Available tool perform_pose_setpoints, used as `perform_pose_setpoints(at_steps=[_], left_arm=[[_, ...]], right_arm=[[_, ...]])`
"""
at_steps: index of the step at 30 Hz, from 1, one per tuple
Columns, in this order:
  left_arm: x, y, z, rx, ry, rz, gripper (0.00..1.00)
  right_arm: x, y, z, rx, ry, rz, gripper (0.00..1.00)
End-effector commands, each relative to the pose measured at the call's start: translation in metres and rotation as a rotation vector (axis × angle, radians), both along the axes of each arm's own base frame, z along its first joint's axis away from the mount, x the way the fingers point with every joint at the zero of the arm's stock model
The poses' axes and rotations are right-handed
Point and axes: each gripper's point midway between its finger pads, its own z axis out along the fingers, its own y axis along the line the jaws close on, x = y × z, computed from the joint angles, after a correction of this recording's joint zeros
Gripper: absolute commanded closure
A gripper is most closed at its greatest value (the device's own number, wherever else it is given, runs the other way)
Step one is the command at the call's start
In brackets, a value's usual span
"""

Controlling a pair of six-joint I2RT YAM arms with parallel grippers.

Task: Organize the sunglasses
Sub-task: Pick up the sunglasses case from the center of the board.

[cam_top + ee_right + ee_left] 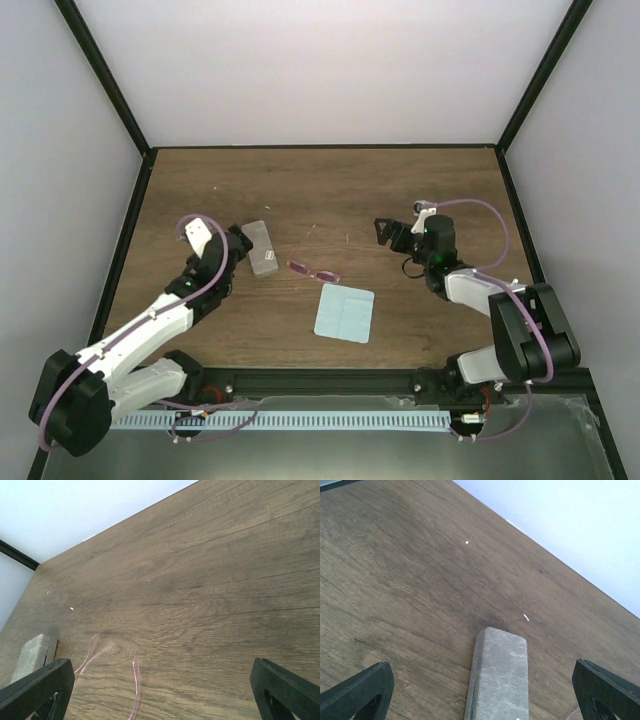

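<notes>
Top external view: slim sunglasses (313, 270) with pink-magenta lenses and thin wire arms.
They lie just right of the grey case (261, 248); the left gripper (237, 243) and right gripper (384, 230) both gape wide, holding nothing.

case (262, 248) left | sunglasses (313, 270) just right — apart | cloth (344, 313) nearer, right

I am looking at a grey case (262, 248) lying on the wooden bench (330, 190), left of centre, with its long side running slightly aslant. In the left wrist view it is showing a marbled grey top and a rounded far end. A light blue cloth (344, 313) is lying flat nearer the front edge, right of the case and apart from it. Two white specks (467, 542) are sitting on the bare wood beyond the case. White walls (320, 70) are closing in the bench.
</notes>
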Motion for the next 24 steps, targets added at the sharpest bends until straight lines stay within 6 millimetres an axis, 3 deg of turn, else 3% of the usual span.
perform_pose_setpoints(at_steps=[1, 8, 13, 16, 18, 21, 24], left_arm=[[0.002, 0.003, 0.000, 0.001, -0.008, 0.027, 0.00], [-0.001, 0.007, 0.001, -0.010, -0.021, 0.044, 0.00], [-0.002, 0.007, -0.001, 0.009, -0.006, 0.036, 0.00], [-0.005, 0.009, -0.003, 0.011, 0.006, 0.042, 0.00], [-0.008, 0.009, -0.006, -0.001, 0.014, 0.034, 0.00], [-0.016, 0.010, -0.013, -0.032, 0.030, 0.032, 0.00], [-0.032, 0.025, -0.017, -0.076, 0.020, 0.096, 0.00]], right_arm=[[0.009, 0.003, 0.009, -0.013, -0.018, -0.003, 0.01], [0.011, 0.014, 0.021, -0.041, -0.042, 0.007, 0.02], [0.019, 0.046, 0.043, -0.053, -0.087, 0.047, 0.05], [0.024, 0.087, 0.052, -0.134, -0.117, 0.111, 0.03], [0.026, 0.118, 0.048, -0.282, -0.127, 0.118, 0.00], [0.021, 0.176, 0.034, -0.396, -0.110, 0.220, 0.00], [0.016, 0.224, 0.017, -0.442, -0.102, 0.327, 0.00]])
